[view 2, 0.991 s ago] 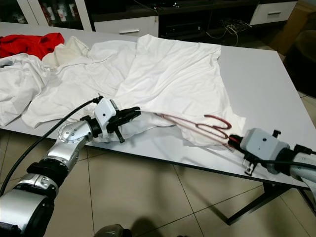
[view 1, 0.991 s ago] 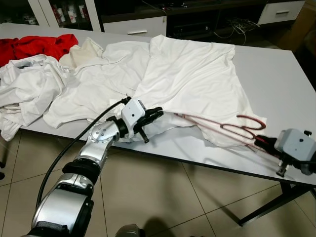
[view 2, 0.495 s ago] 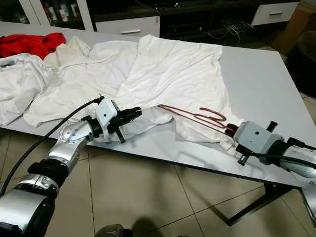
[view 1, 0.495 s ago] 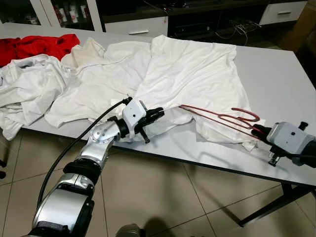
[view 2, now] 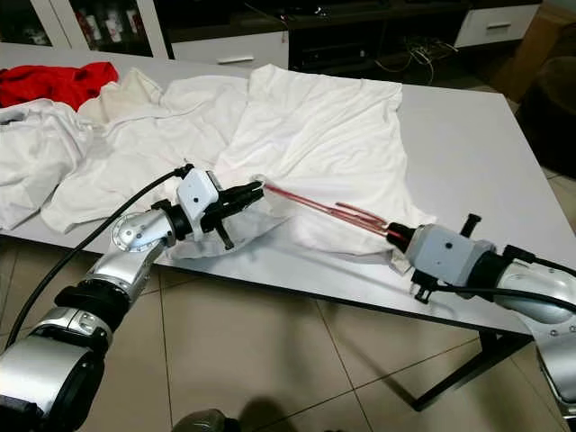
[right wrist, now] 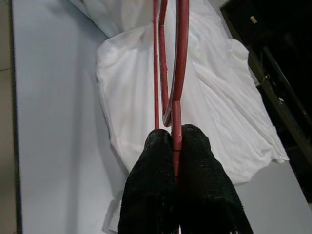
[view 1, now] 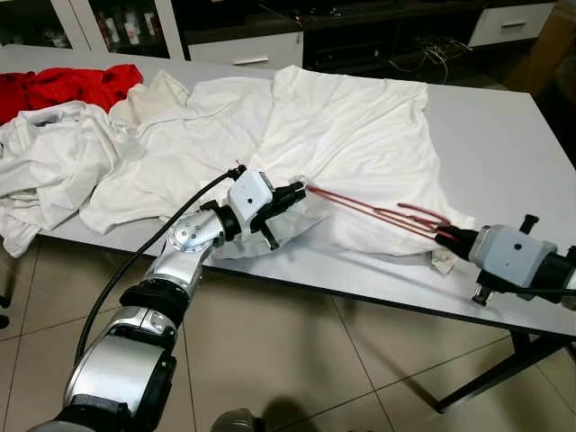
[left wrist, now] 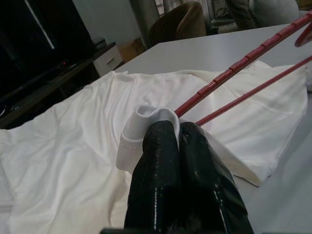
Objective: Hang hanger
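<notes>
A red hanger (view 1: 378, 210) lies low over a white shirt (view 1: 360, 144) spread on the grey table (view 1: 504, 144). At the shirt's near edge, the left gripper (view 1: 295, 191) pinches a fold of its fabric, fingers closed. At the shirt's right corner, the right gripper (view 1: 447, 236) clamps the hanger's hook end. Beyond the shirt lies more white laundry (view 1: 54, 166) and a red garment (view 1: 67, 84).

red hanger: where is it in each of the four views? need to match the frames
Left eye view: red hanger runs over the white shirt, between the left gripper and the right gripper.
Right eye view: same span, lower centre.
Left wrist view: two red bars running away from the fingertips.
Right wrist view: bars straight ahead, clamped at the fingertips.
Shared landmark: the white shirt beneath it.
</notes>
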Motion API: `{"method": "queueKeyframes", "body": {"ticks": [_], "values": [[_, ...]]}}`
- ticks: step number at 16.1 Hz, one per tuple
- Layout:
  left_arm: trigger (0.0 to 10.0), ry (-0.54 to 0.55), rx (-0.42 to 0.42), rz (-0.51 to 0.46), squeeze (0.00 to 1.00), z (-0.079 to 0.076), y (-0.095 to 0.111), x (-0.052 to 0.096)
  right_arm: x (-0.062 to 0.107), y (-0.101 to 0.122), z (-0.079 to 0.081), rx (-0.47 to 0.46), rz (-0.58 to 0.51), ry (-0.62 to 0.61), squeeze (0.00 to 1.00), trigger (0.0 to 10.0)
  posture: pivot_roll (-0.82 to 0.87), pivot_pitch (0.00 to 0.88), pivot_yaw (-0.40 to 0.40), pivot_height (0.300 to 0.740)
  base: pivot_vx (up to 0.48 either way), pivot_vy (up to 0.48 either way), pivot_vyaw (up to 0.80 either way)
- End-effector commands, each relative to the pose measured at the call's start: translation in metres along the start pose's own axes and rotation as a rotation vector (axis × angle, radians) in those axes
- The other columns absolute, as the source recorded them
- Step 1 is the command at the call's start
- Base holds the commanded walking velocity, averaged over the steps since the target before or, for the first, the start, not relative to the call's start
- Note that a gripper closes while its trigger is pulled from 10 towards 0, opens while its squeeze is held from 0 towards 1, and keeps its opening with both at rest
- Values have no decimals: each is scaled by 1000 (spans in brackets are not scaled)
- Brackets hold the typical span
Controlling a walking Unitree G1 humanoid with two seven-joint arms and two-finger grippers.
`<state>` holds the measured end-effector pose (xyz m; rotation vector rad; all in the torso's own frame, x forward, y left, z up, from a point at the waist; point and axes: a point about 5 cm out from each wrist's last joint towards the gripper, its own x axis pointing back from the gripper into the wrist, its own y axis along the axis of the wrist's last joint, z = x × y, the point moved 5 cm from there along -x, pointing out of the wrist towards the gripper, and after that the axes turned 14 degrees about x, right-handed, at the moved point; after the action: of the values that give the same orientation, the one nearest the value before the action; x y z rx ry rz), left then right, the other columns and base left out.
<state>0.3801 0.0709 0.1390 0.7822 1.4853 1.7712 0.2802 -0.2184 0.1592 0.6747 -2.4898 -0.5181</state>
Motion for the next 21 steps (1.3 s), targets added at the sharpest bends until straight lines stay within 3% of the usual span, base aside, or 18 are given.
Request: {"method": "queueKeyframes", "body": {"ticks": [1, 4, 7, 8, 10, 15, 17, 21], "values": [[0, -8, -44, -6, 0, 2, 8, -3, 1, 8, -4, 29, -28, 10, 0, 10000, 99, 8, 48, 740, 0, 0, 0], [0, -9, -78, -12, 0, 5, 13, -3, 1, 5, -2, 37, -8, 24, 0, 10000, 98, 7, 47, 740, 0, 0, 0], [0, -71, -195, -7, 0, -3, 19, -6, -6, -18, -12, 28, 126, -38, 0, 10000, 100, 4, 43, 740, 0, 0, 0], [0, -99, -236, 5, 0, -8, 20, -7, 4, -29, -12, 25, 169, -17, 0, 10000, 100, 4, 43, 740, 0, 0, 0], [0, -107, -252, 6, 0, -8, 21, -6, 16, -26, -14, -4, 137, 3, 0, 10000, 103, 3, 45, 740, 0, 0, 0], [0, -100, -271, 14, 0, -3, 23, -5, 11, 2, -1, -74, 12, 68, 0, 10000, 102, 0, 51, 740, 0, 0, 0], [0, -101, -274, 16, 0, -3, 23, -5, 17, 9, 4, -97, -26, 113, 0, 10000, 98, 0, 55, 740, 0, 0, 0], [0, -103, -265, 22, 0, -4, 20, -5, 31, 5, 3, -119, -4, 139, 0, 10000, 94, 2, 55, 740, 0, 0, 0]]}}
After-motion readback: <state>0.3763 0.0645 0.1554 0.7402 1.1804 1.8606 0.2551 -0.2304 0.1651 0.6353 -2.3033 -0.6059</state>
